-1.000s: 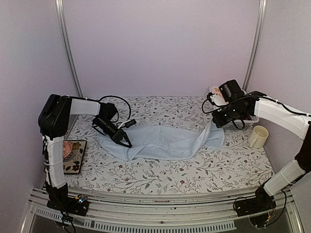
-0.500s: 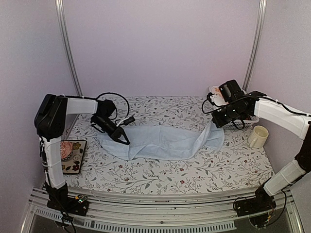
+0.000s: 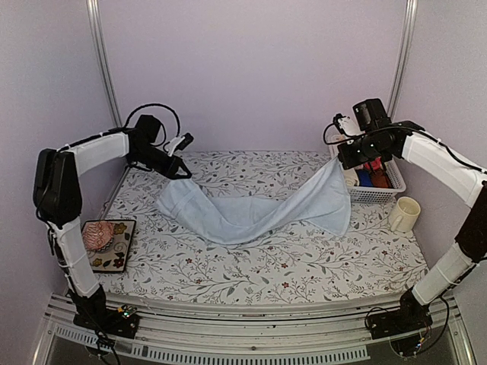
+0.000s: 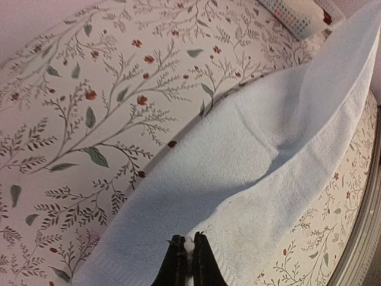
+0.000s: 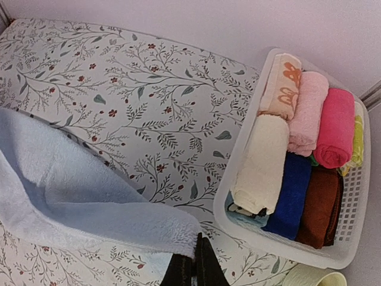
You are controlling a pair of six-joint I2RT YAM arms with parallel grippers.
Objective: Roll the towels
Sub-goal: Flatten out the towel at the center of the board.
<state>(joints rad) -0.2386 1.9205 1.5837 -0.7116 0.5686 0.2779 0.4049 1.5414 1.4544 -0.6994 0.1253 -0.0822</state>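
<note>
The left pincer (image 3: 181,172) and right pincer (image 3: 342,160) were each clamped on a corner of the light blue towel (image 3: 251,213).
It hung between them and sagged onto the middle of the flowery table (image 3: 251,275). I think they should pull evenly and lay it flat before rolling.

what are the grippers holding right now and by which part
Both hold the light blue towel: the left gripper pinches an edge at its left end, the right gripper an edge at its right end.
</note>
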